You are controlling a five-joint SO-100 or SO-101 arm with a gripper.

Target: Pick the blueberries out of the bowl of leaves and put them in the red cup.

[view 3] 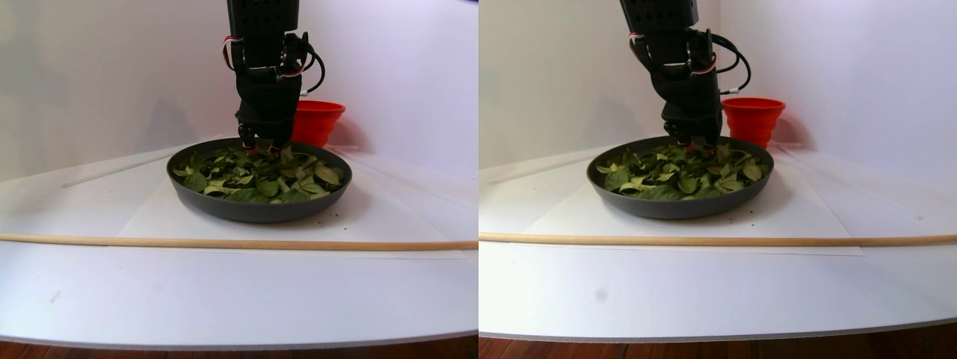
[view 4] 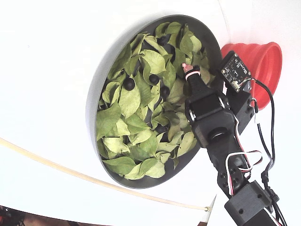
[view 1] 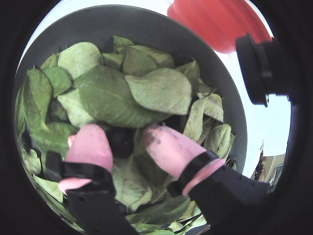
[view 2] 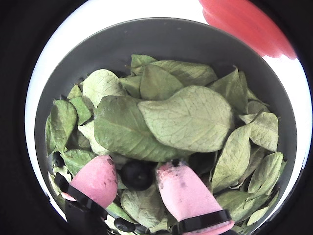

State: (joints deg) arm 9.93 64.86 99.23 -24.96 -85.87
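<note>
Straddling one blueberry [view 2: 136,175] among the leaves [view 2: 186,117], the tool [view 2: 139,182] stands apart, berry dead centre between pink fingertips [view 2: 98,178]; closing comes next.

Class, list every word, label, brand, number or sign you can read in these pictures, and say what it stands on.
None can be read.
The small circuit board on the arm carries tiny marks, too small to read.
The red cup, bowl and pincer show no writing.
</note>
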